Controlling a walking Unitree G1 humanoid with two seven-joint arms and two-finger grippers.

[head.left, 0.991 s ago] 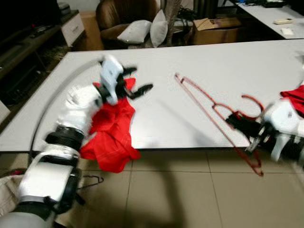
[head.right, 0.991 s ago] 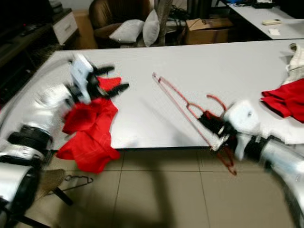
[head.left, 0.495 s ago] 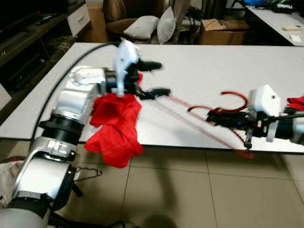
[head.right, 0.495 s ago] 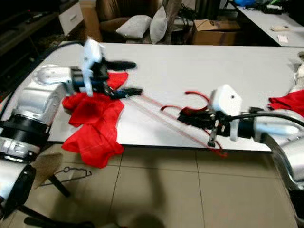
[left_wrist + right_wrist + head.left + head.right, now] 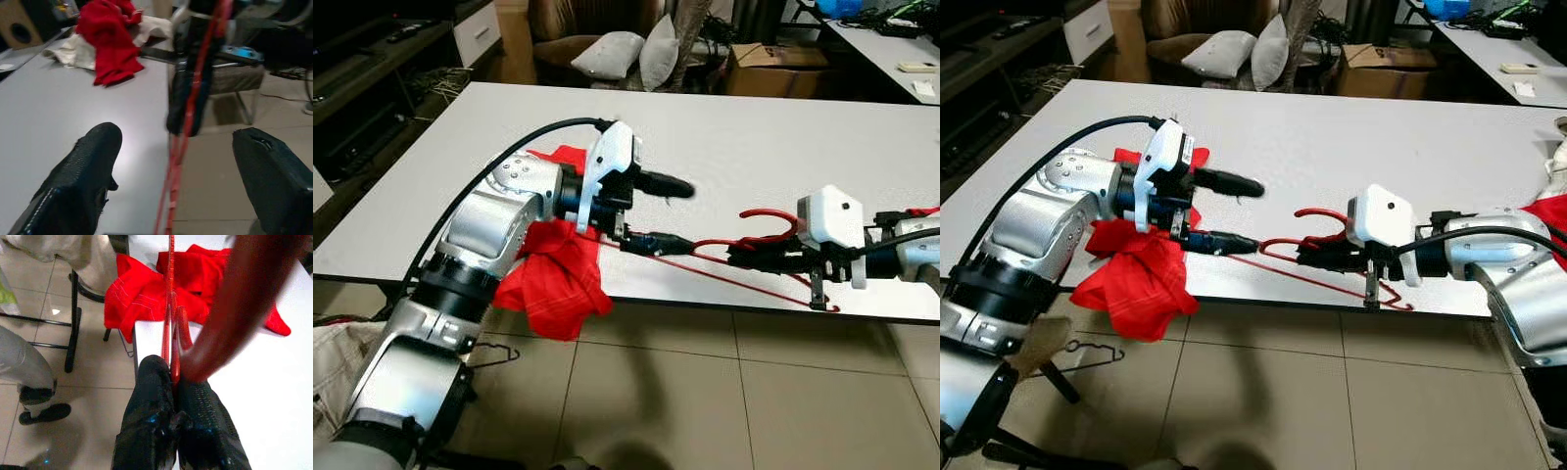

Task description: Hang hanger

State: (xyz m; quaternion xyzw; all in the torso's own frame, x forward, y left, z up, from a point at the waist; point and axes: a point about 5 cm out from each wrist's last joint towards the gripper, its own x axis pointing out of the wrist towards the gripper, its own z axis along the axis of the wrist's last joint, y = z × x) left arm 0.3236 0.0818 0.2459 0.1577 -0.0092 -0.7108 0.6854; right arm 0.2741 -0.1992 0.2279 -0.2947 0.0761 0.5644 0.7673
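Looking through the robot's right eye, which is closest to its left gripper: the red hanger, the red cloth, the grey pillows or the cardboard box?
From the left gripper:
1. Red hanger: its end lies at the lower finger, by the table's near edge.
2. Red cloth: behind the wrist, draped over the edge.
3. Grey pillows: beyond the table.
4. Cardboard box: beyond the table, farther right.

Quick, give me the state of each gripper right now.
Left gripper: open, its fingers either side of the red hanger's tip, not clamped.
Right gripper: shut on the red hanger.
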